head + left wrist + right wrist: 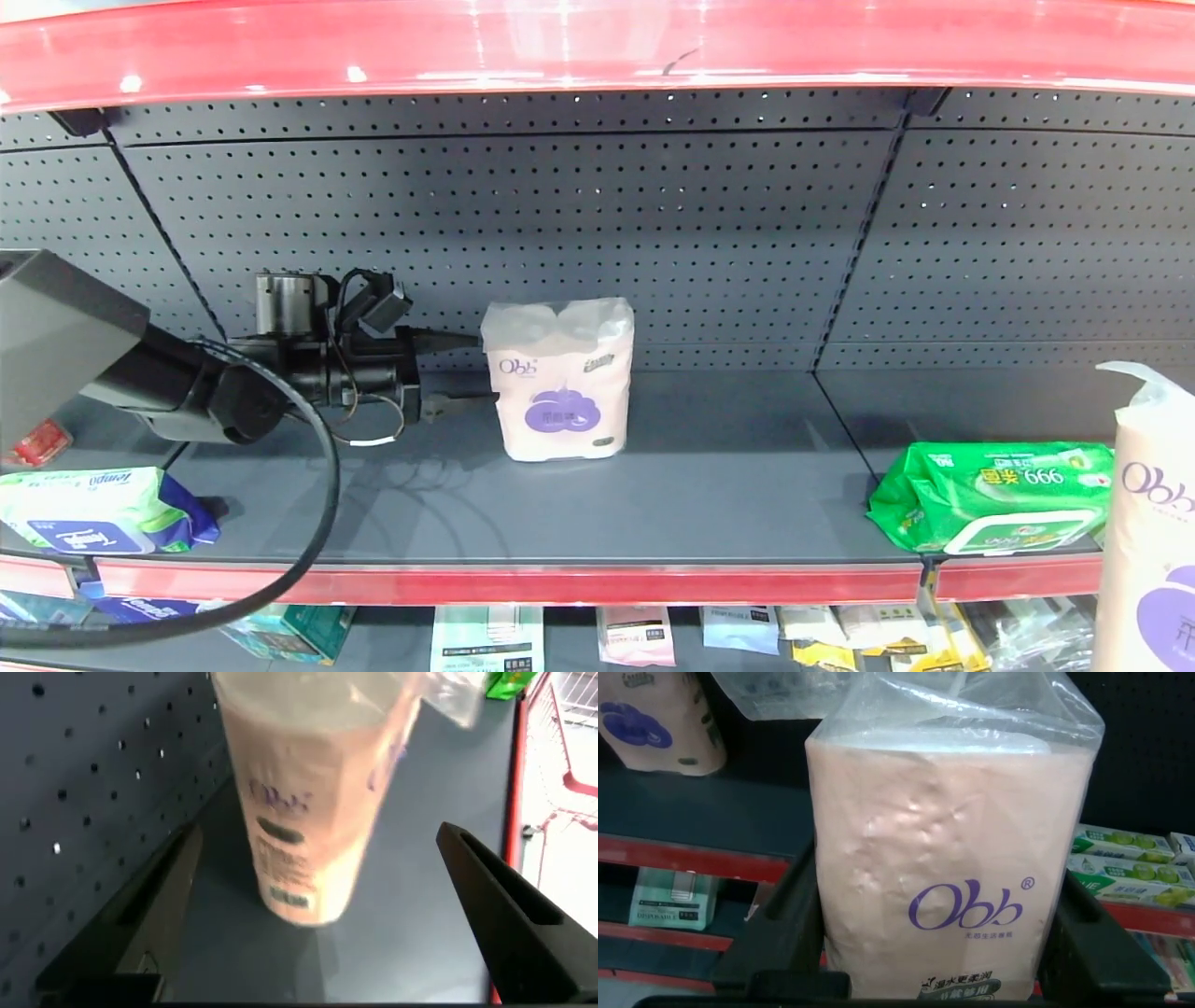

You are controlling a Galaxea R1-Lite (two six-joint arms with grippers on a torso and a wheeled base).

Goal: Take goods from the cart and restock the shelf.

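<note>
A pink tissue pack (pixel 560 383) with a purple label stands upright in the middle of the grey shelf (pixel 709 485). My left gripper (pixel 471 370) is open right beside its left side, its fingers level with the pack and apart from it. In the left wrist view the same pack (pixel 318 793) stands just ahead of the left gripper (pixel 318 919), whose fingers (pixel 140 924) are spread wide. A second pink tissue pack (pixel 1146 523) rises at the right edge of the head view. My right gripper (pixel 943 952) is shut on this second pack (pixel 952 859), in front of the shelf.
A green wet-wipes pack (pixel 999 495) lies at the shelf's right front, a green-and-blue tissue pack (pixel 93 509) at its left front. The red shelf lip (pixel 523 583) runs along the front, with small goods on the shelf below. The red cart (pixel 561 756) stands beyond the shelf edge.
</note>
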